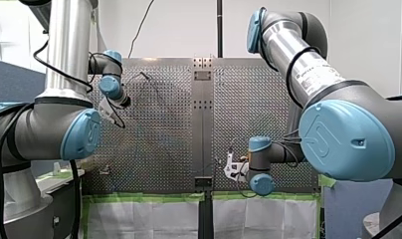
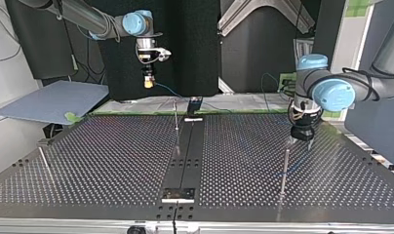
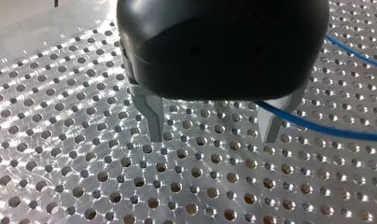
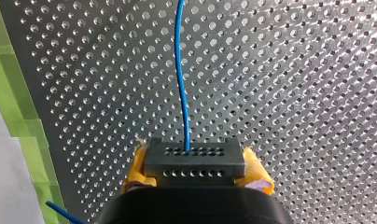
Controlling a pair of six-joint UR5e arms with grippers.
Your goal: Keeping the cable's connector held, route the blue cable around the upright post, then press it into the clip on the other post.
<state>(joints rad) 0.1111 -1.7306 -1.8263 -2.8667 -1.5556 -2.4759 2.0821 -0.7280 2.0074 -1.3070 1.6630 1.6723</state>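
Meanwhile, our right gripper (image 2: 147,82) clenched the connector (image 4: 192,161) well apart from the post (image 2: 285,168) (anchoring that end) | blue cable (image 4: 179,70) trailed from it toward the post | left gripper (image 3: 213,135), just beside the post, gaped empty, we judged ready to guide.

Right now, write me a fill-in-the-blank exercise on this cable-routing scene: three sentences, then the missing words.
1. The thin cable leaving the dark grey block connector is ____ in colour.
2. My right hand, with yellow pads, is ____ on that connector.
3. My left hand, with grey metal fingers, stands ____ above the perforated metal table, gripping nothing.

Missing words: blue; shut; open.
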